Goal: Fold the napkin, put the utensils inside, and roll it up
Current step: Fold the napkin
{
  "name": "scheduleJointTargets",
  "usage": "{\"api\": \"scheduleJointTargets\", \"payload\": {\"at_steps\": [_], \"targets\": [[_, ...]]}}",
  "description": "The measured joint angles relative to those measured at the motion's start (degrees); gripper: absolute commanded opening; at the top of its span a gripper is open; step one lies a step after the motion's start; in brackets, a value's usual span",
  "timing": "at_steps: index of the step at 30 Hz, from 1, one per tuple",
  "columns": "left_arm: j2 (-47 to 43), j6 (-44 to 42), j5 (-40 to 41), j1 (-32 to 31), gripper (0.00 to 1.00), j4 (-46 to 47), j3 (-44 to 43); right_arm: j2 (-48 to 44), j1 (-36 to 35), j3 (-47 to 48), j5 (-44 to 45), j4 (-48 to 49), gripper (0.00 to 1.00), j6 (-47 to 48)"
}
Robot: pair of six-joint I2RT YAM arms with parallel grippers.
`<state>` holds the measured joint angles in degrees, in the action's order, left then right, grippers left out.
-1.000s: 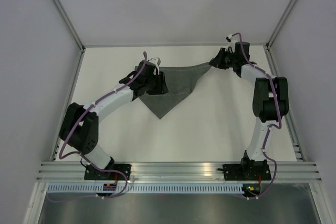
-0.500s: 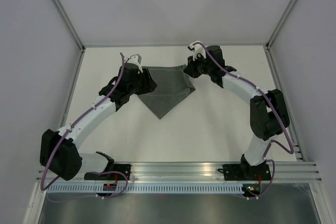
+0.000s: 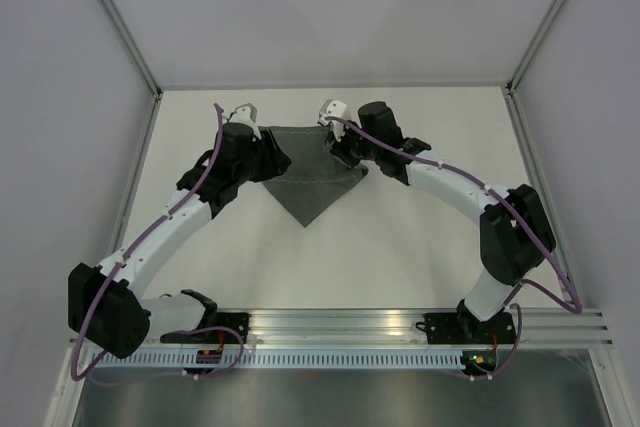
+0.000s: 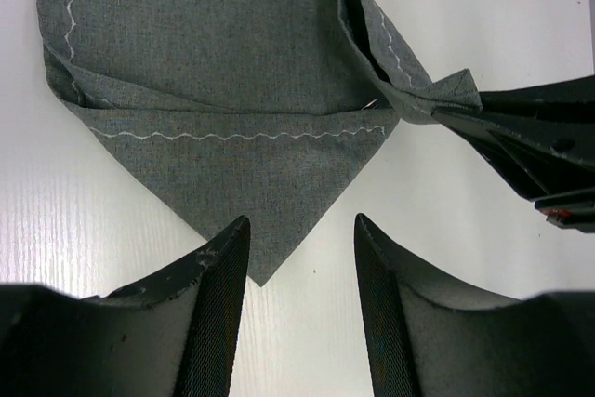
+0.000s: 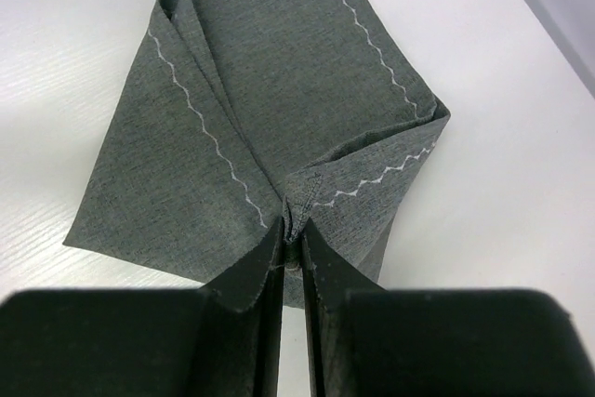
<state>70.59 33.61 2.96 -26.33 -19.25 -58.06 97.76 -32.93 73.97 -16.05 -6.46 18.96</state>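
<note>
The dark grey napkin lies partly folded at the back middle of the table, its lighter stitched hem showing. My right gripper is shut on one corner of it, and that corner is lifted and drawn in over the cloth. In the top view the right gripper sits over the napkin's right upper part. My left gripper is open, well above the table, a pointed napkin corner seen between its fingers, with nothing gripped. From above, the left gripper is at the cloth's left edge. The utensils are out of view.
White table inside a frame with grey walls. An aluminium rail with both arm bases runs along the near edge. The right gripper's black body shows at the right of the left wrist view, close to the left fingers.
My right gripper has carried the napkin's right corner leftward over the cloth, so the napkin looks narrower. The left arm has drawn back to the cloth's left edge, gripper still open.
</note>
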Motion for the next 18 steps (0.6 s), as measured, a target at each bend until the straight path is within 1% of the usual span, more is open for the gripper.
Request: {"api": "scheduleJointTargets", "payload": {"at_steps": [4,18], "targets": [[-0.11,0.07,-0.04,0.39,0.54,-0.31,0.04,-0.46,-1.57,-0.15,1.92,-0.22,0.16,2.03],[-0.11,0.07,-0.35,0.98,0.54,-0.39,0.07,-0.5,-1.2,2.34,5.92,-1.36,0.16,4.5]]}}
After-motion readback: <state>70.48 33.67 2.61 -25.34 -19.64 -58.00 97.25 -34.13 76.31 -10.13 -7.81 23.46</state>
